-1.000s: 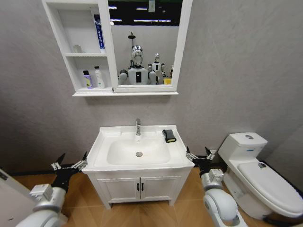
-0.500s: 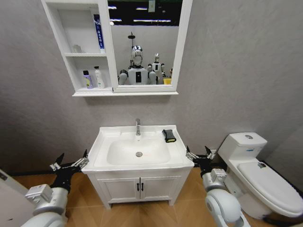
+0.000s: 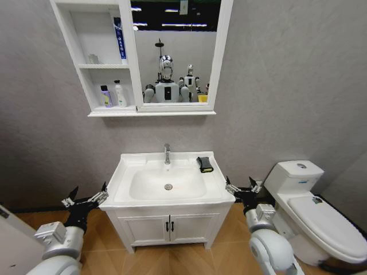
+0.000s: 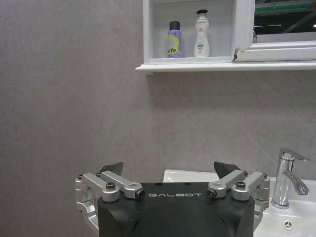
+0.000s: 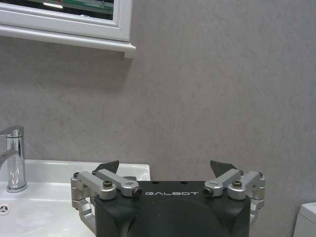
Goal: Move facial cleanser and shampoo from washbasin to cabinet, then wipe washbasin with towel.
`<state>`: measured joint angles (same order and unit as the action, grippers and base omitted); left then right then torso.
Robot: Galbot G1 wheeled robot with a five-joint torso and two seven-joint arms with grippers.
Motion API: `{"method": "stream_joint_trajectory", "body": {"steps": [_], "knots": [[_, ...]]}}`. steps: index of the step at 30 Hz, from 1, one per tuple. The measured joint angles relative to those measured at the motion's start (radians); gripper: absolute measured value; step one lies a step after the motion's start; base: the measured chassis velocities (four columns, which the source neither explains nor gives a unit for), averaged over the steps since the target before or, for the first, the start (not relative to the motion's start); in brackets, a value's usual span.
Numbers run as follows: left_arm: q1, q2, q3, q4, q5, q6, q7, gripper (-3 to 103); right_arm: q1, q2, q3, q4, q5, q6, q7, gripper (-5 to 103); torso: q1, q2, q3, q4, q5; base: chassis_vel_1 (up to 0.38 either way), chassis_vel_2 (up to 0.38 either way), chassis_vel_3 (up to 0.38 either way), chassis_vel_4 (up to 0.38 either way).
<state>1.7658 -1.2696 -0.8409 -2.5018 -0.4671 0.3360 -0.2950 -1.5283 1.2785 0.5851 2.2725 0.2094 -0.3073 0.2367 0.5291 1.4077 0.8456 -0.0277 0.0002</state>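
While towel [image 3: 205, 164] lies on washbasin [image 3: 123, 172], both pincers spread

The towel [image 3: 205, 164] lies on the washbasin [image 3: 129, 201] rim, right of the faucet [image 3: 167, 153]. Above hangs the cabinet [image 3: 77, 50]; two bottles [image 3: 113, 94] stand on its lowest shelf. A toilet [image 3: 312, 213] stands right.

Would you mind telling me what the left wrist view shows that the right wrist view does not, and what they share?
Left wrist view: the open left gripper, and the cabinet shelf holding a purple bottle and a white bottle.

Right wrist view: the open right gripper, the underside of the mirror frame, and a corner of the toilet.

Both: the grey wall, the chrome faucet and part of the washbasin.
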Motion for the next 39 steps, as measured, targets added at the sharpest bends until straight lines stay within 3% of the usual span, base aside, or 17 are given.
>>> {"method": "stream_joint_trajectory", "body": {"steps": [17, 23, 27, 29, 30, 32, 39], "knots": [[-0.001, 0.001, 0.0, 0.001, -0.002, 0.0, 0.0, 100, -0.008, 0.014, -0.016, -0.02, -0.014, 0.014, -0.015, 100, 0.0, 0.0, 0.0, -0.0001, 0.0, -0.078, 0.077, 0.091, -0.082], [-0.001, 0.001, 0.0, 0.002, -0.002, 0.0, 0.0, 100, 0.041, 0.005, -0.024, -0.036, 0.03, -0.079, 0.001, 100, 0.002, -0.001, 0.0, 0.0001, 0.0001, -0.159, 0.169, 0.123, -0.13], [-0.001, 0.002, 0.0, 0.002, -0.002, -0.001, 0.001, 100, 0.148, -0.041, -0.039, -0.104, 0.09, -0.139, 0.006, 100, 0.0, 0.0, 0.0, -0.0004, -0.0003, -0.012, 0.019, 0.012, -0.001], [-0.001, 0.002, 0.0, 0.002, -0.002, -0.001, 0.0, 100, 0.248, -0.092, -0.059, -0.171, 0.224, -0.214, 0.033, 100, -0.001, 0.0, 0.0, 0.0004, 0.0003, 0.069, -0.028, -0.055, 0.011], [-0.001, 0.002, 0.0, 0.002, -0.002, -0.001, 0.0, 100, 0.248, -0.092, -0.059, -0.171, 0.224, -0.214, 0.033, 100, -0.001, 0.0, 0.0, 0.0004, 0.0003, 0.067, -0.03, -0.075, 0.011], [-0.001, 0.002, 0.0, 0.002, -0.002, -0.001, 0.0, 100, 0.352, -0.148, -0.083, -0.251, 0.311, -0.268, 0.049, 100, -0.001, 0.0, 0.0, 0.0006, -0.0001, 0.063, -0.03, -0.035, 0.05], [-0.001, 0.002, 0.0, 0.002, -0.002, -0.002, 0.001, 100, 0.556, -0.232, -0.188, -0.442, 0.399, -0.344, 0.061, 100, 0.0, 0.0, 0.0, -0.0003, 0.0003, 0.017, -0.004, -0.001, 0.015]]}}
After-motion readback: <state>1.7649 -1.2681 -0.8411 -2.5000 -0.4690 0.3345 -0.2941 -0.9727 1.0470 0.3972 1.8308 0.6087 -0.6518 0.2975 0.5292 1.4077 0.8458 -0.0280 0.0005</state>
